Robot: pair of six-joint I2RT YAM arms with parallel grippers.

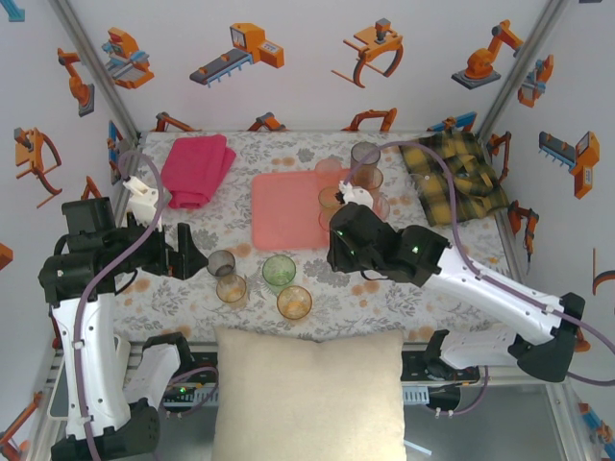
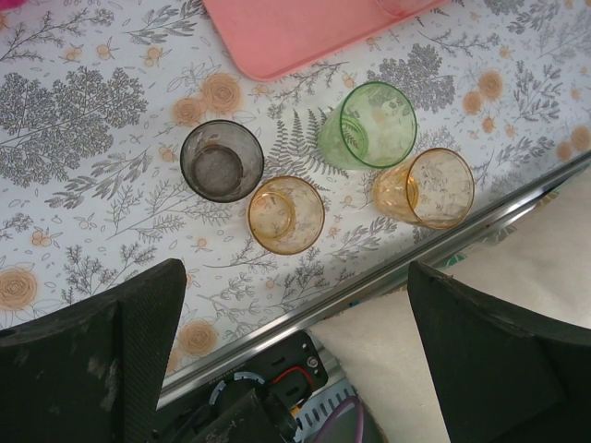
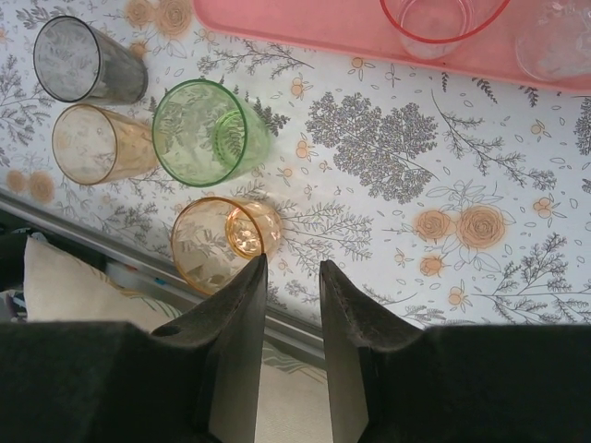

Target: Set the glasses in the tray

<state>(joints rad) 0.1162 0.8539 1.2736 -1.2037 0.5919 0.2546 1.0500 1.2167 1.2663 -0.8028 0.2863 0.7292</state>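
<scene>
A grey glass [image 2: 222,161], an amber glass [image 2: 286,215], a green glass [image 2: 369,125] and a second amber glass [image 2: 425,187] stand upright, mouths up, on the flowered table [image 2: 92,120] in front of the tray [image 1: 283,216]. More glasses [image 1: 365,154] stand at the tray's right end, partly hidden by the right arm [image 1: 461,274]. A pink glass [image 3: 439,23] there is cut off at the picture's edge. The right gripper [image 3: 292,268] hovers high above the table, jaws narrowly parted and empty. The left gripper [image 2: 294,272] is spread wide and empty.

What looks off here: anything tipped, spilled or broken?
Nothing tipped, spilled or broken that I can see. Four glasses stand upright off the tray, by the table near edge: grey glass, amber glass, green glass and edge-most amber glass, which sits close to the drop. The plaid cloth lies crumpled at the far right.
</scene>
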